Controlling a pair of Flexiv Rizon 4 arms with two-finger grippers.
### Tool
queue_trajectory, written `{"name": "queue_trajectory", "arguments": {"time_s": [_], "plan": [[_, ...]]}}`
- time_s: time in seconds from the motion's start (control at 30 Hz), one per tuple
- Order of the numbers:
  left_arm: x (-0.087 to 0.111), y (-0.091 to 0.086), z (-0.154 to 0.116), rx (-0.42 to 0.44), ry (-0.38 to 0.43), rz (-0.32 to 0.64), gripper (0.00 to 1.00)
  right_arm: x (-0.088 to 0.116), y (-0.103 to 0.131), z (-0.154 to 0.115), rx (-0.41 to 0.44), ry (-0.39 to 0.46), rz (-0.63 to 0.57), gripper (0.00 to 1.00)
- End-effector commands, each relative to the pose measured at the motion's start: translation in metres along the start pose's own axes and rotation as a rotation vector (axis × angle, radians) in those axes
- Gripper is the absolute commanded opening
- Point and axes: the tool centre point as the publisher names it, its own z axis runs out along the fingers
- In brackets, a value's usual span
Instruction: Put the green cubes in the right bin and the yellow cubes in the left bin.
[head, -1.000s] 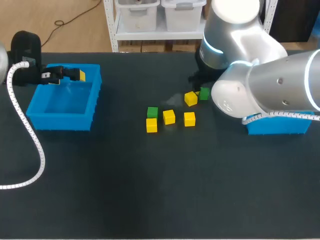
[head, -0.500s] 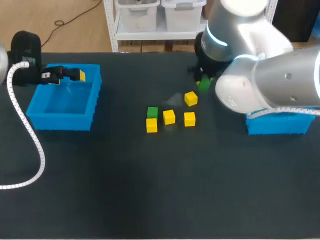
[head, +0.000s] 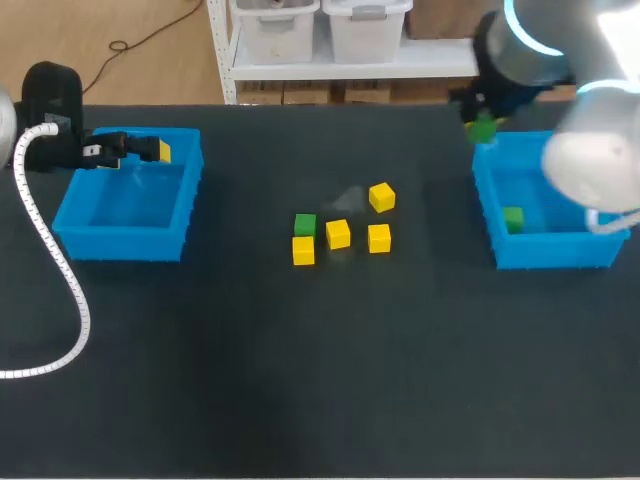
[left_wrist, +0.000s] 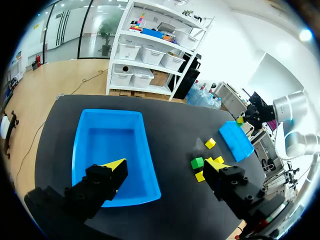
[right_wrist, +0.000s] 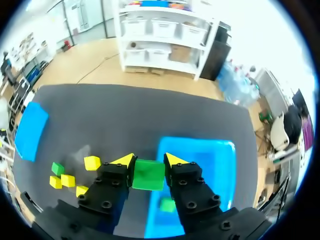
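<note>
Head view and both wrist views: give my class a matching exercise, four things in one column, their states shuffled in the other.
1 right hand
2 left hand
3 right bin
4 left bin

A open, holding nothing
B resting green cube inside
C shut on the carried green cube
D no cubes inside

Pairs: 1-C, 2-A, 3-B, 4-D

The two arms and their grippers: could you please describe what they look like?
The right arm has rounded silver-grey links and a dark joint edged by a glowing pale-blue ring. The left arm shows a black wrist housing with a white ribbed cable. The left gripper and right gripper have black blocky fingers with yellow wedge tips.
</note>
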Motion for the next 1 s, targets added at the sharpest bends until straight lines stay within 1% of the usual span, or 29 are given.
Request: {"name": "queue_trajectory", "arguments": {"time_s": [0.03,0.13,0.23,0.27,0.3,0.33,0.4,0.5,0.6,0.7,0.77,0.87,0.9,1.0], "plan": [[0.001,0.001,0.000,0.007,-0.006,0.001,1.00,0.038,-0.033,-0.048,0.017,-0.187,0.047,0.00],[0.001,0.001,0.000,0.007,-0.006,0.001,1.00,0.052,-0.047,-0.035,0.035,-0.141,0.083,0.00],[0.001,0.001,0.000,0.007,-0.006,0.001,1.00,0.063,-0.053,-0.022,0.048,-0.090,0.086,0.00],[0.001,0.001,0.000,0.007,-0.006,0.001,1.00,0.065,-0.054,-0.016,0.047,-0.065,0.082,0.10],[0.001,0.001,0.000,0.007,-0.006,0.001,1.00,0.067,-0.055,-0.011,0.058,-0.038,0.072,0.71],[0.001,0.001,0.000,0.007,-0.006,0.001,1.00,0.067,-0.054,-0.008,0.045,-0.037,0.071,1.00],[0.001,0.001,0.000,0.007,-0.006,0.001,1.00,0.064,-0.052,-0.005,0.045,-0.035,0.062,1.00],[0.001,0.001,0.000,0.007,-0.006,0.001,1.00,0.051,-0.044,-0.008,0.031,-0.047,0.026,1.00],[0.001,0.001,0.000,0.007,-0.006,0.001,1.00,0.032,-0.030,-0.013,0.024,-0.073,-0.022,1.00],[0.001,0.001,0.000,0.007,-0.006,0.001,1.00,0.013,-0.014,-0.021,0.011,-0.102,-0.044,1.00],[0.001,0.001,0.000,0.007,-0.006,0.001,1.00,0.002,0.005,-0.027,-0.007,-0.115,-0.067,1.00],[0.001,0.001,0.000,0.007,-0.006,0.001,1.00,-0.008,0.041,-0.035,-0.043,-0.130,-0.111,1.00],[0.001,0.001,0.000,0.007,-0.006,0.001,1.00,-0.011,0.057,-0.037,-0.063,-0.126,-0.124,1.00],[0.001,0.001,0.000,0.007,-0.006,0.001,1.00,-0.012,0.093,-0.039,-0.110,-0.107,-0.143,1.00]]}}
